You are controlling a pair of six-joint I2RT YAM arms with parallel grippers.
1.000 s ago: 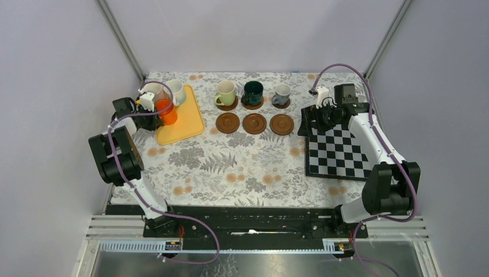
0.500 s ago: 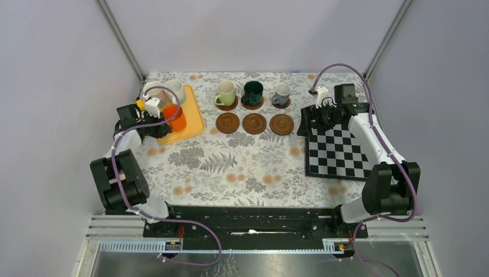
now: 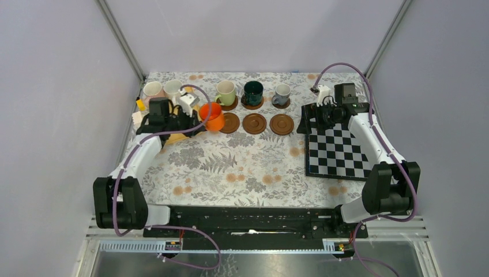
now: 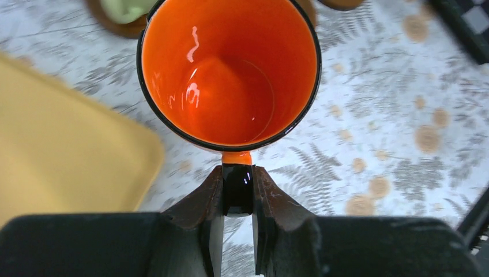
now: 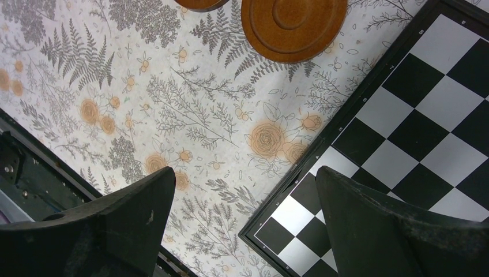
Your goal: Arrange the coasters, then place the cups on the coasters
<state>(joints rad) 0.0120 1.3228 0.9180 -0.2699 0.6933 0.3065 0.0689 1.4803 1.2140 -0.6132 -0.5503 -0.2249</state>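
Note:
My left gripper [image 4: 237, 176] is shut on the dark handle of the orange cup [image 4: 228, 75]. In the top view the orange cup [image 3: 212, 116] is over the tablecloth, just left of the front-left coaster [image 3: 229, 122]. Two more bare coasters [image 3: 254, 123] [image 3: 281, 124] complete the front row. Behind them the pale green cup [image 3: 225, 92], dark cup [image 3: 252, 91] and grey cup [image 3: 282, 93] each stand on a coaster. The pink cup [image 3: 153, 89] and white cup [image 3: 172, 88] stand at the back left. My right gripper [image 5: 245, 190] hangs open and empty at the chessboard's corner.
The yellow tray [image 4: 63, 156] lies left of the orange cup, partly under my left arm. A black-and-white chessboard [image 3: 337, 153] covers the right side of the table. Frame posts rise at both back corners.
My left arm has swung right, carrying the orange cup off the yellow tray to beside the front-left coaster. The right arm has not moved.

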